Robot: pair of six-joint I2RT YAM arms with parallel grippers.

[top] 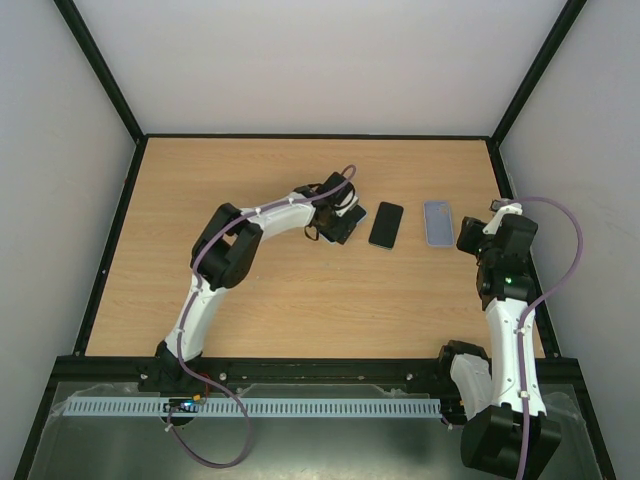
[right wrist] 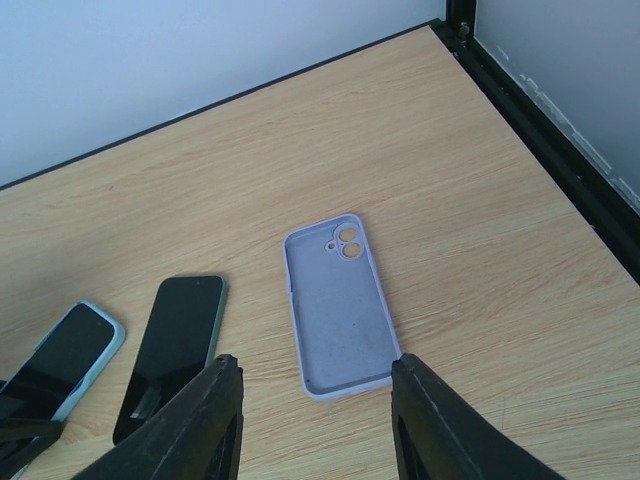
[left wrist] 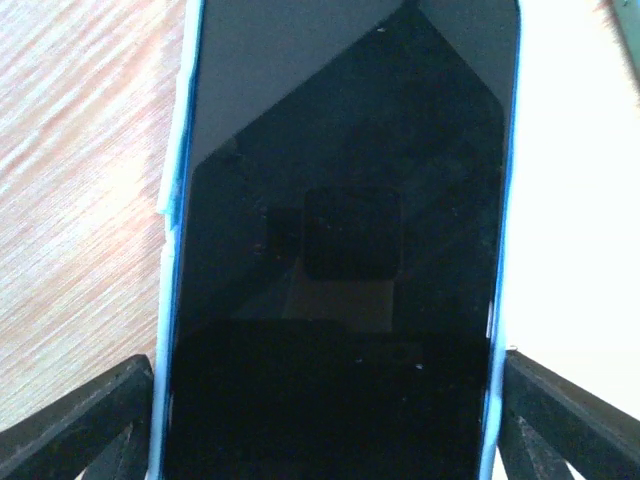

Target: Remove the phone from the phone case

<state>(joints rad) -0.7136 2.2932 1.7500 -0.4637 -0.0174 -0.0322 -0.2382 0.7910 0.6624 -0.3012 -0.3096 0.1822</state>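
A: Item one, phone point(left wrist: 340, 250): sitting screen up in its blue case point(left wrist: 172, 200), near the table's middle, between the fingers of the left gripper point(left wrist: 325, 400)
B: Finger state?
A: Standing wide along the case's long edges; clamped or not, I cannot tell. Right gripper point(right wrist: 315, 370): partly parted, carrying nothing, hovering over an empty lavender case point(right wrist: 338, 300) beside a bare phone point(right wrist: 175, 335)
B: Handling note?
A: I am advising pinning the case rim while peeling one corner back first, and never squeezing the glass
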